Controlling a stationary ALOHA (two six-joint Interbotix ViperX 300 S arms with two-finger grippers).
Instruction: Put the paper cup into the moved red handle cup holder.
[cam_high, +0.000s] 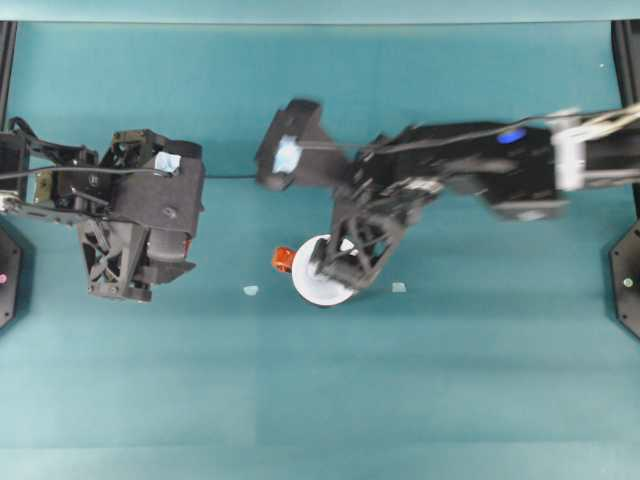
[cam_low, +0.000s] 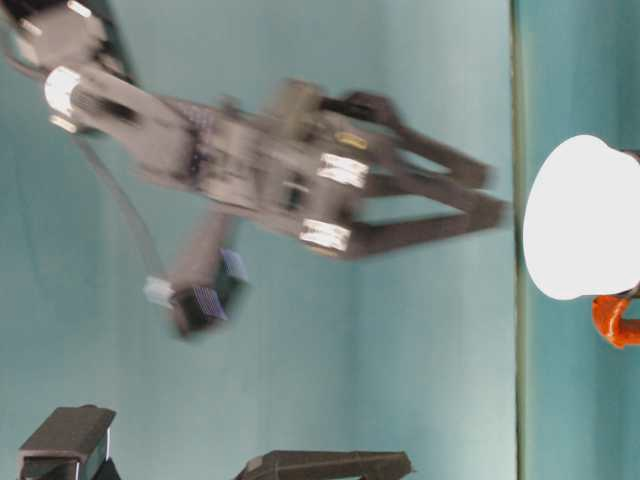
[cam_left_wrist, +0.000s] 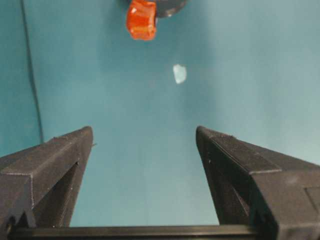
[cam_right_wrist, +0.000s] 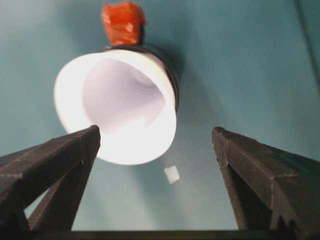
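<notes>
The white paper cup (cam_high: 318, 287) sits inside the black red handle cup holder (cam_right_wrist: 173, 75) near the table's middle, and most of the holder is hidden by it. The cup (cam_right_wrist: 117, 105) leans a little, mouth open. The orange-red handle tab (cam_high: 283, 260) sticks out to its left. My right gripper (cam_high: 335, 268) hovers over the cup, open, its fingers (cam_right_wrist: 75, 150) apart from the rim with nothing between them. My left gripper (cam_high: 150, 285) stands open at the left, well away, with the handle tab (cam_left_wrist: 141, 20) far ahead of it.
Two small pale scraps lie on the teal table, one (cam_high: 250, 290) left of the holder and one (cam_high: 398, 287) right of it. A dark seam runs across the table beneath the arms. Black frame posts stand at both side edges.
</notes>
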